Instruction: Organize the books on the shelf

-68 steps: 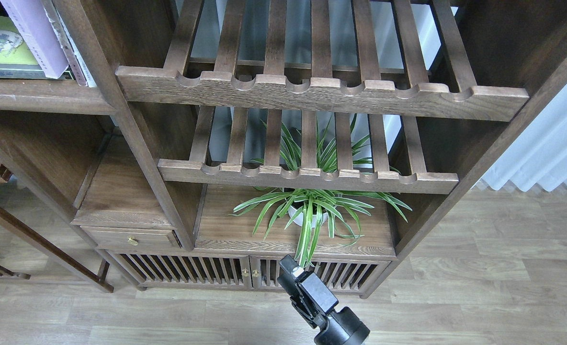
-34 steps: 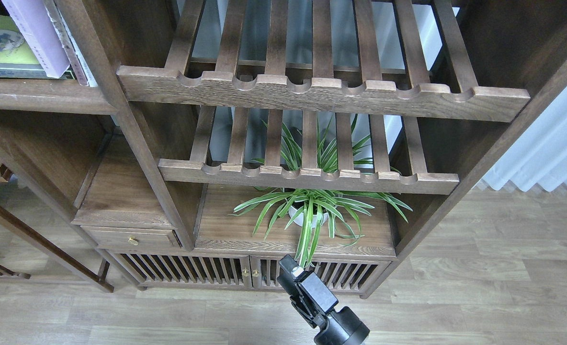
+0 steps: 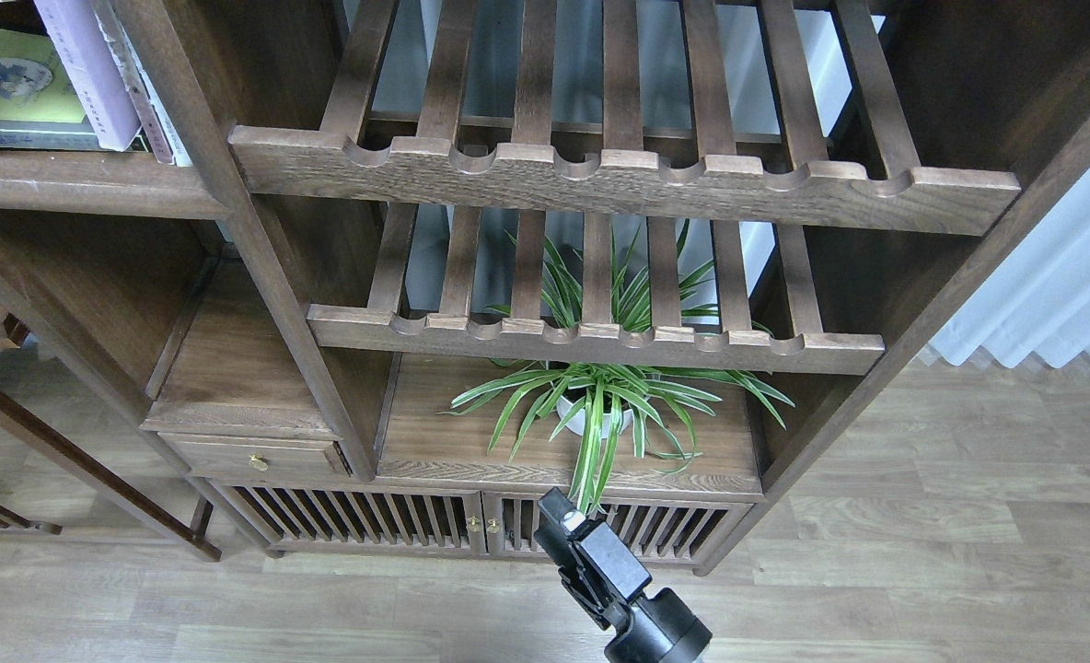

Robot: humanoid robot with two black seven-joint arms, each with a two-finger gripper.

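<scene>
Dark-brown shelf (image 3: 66, 189): at least three books visible (lavender (image 3: 89, 74), yellow-green (image 3: 11, 92), thin grey-white); right gripper (image 3: 559, 516) opening indiscernible.

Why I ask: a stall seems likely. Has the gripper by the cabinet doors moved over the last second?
No. The right gripper keeps its spot just right of the brass door knobs.

Dark-brown shelf (image 3: 75, 184); pale lavender book (image 3: 85, 69) over yellow-green book (image 3: 11, 92) (round grey-blue cover picture). Green-and-white striped plant (image 3: 600, 405), white pot (image 3: 591, 419), black tool (image 3: 568, 534), grey-brown plank floor (image 3: 922, 552).
</scene>
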